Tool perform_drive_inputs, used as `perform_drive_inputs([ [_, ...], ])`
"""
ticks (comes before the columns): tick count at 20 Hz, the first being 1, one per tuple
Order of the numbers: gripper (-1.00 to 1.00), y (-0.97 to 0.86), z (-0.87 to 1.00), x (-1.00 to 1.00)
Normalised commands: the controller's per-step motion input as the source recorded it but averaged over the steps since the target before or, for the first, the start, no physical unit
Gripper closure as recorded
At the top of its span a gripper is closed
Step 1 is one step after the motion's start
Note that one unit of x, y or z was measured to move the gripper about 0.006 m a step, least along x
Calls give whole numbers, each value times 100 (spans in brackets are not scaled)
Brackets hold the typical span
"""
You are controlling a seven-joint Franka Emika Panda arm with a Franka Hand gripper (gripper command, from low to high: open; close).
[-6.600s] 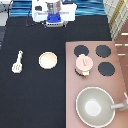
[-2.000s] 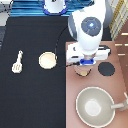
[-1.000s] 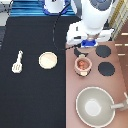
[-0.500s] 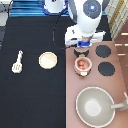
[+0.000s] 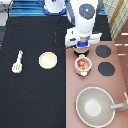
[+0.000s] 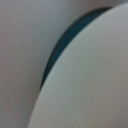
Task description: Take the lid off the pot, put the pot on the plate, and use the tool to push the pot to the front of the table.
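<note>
Claw (image 5: 81, 49) just above uncovered pot (image 5: 82, 65) on stove counter (image 5: 95, 95), gripping its lid

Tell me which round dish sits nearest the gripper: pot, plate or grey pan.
The pot. It sits on the stove counter just below the gripper in the exterior view, uncovered, reddish pieces showing. The plate lies on the black table; the pan is farther down.

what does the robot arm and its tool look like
The arm is glossy white, built of bulky rounded segments, with a round grey cap on one joint. A thin dark cable seems to trail beside it. Its gripper tool is white with a blue block, and sits over the stove, just toward the exterior view's top from the pot.
</note>
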Motion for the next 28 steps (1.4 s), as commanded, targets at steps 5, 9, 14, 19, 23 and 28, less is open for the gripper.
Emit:
perform_drive_inputs([
  [5,-100,17,14,3],
  [9,-100,19,44,-14],
  [14,-100,12,65,-12],
  [19,-100,3,88,46],
  [23,-100,0,58,79],
  [28,-100,-4,50,81],
])
